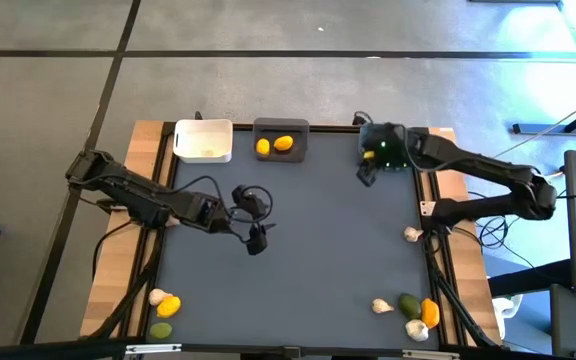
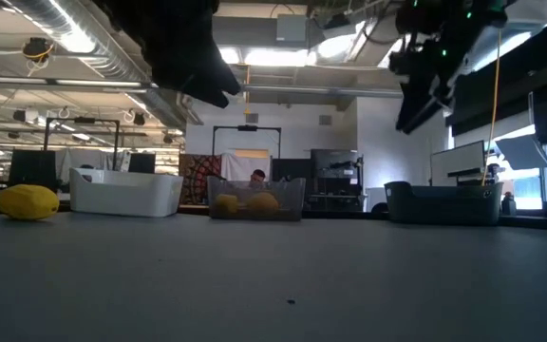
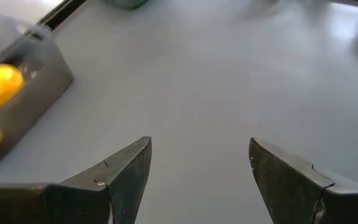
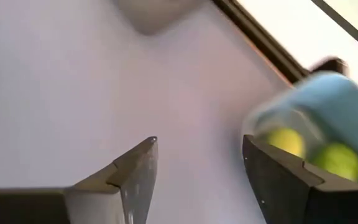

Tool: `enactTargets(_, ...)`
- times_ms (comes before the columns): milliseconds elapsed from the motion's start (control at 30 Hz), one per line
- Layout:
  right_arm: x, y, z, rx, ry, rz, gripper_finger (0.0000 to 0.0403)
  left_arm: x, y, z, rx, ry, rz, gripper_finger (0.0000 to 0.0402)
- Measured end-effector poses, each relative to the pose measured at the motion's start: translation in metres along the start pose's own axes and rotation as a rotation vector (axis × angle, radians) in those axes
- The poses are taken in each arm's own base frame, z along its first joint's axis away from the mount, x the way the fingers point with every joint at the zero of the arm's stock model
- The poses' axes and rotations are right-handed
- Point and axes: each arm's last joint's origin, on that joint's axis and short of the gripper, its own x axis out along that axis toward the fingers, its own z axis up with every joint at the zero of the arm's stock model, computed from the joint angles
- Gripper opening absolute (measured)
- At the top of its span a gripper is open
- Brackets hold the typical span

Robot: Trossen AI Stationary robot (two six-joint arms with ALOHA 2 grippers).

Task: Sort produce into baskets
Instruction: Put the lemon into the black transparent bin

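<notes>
Both grippers we note spread, holding nothing: left gripper [image 1: 256, 240] over mid-bench, right gripper [image 1: 367, 172] beside the teal basket [image 4: 328, 134] near the far edge.

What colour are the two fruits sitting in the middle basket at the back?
Yellow-orange. The two fruits in the dark grey basket show best in the high view.

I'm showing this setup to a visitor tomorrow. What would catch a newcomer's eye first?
Probably the two yellow fruits in the dark grey basket at the table's far edge, between the white basket and the right gripper, which hangs open. Next, the loose produce clustered at both near corners.
</notes>
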Motion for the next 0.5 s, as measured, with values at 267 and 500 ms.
enactTargets(267, -0.008, 0.056, -0.003, -0.132, -0.094, 0.123, 0.0232, 0.004, 0.010, -0.001, -0.019, 0.053, 0.017, 0.0308)
enactTargets(500, -0.021, 0.092, -0.010, -0.228, -0.170, 0.226, 0.0232, -0.006, 0.012, 0.000, 0.108, 0.190, 0.026, 0.0339)
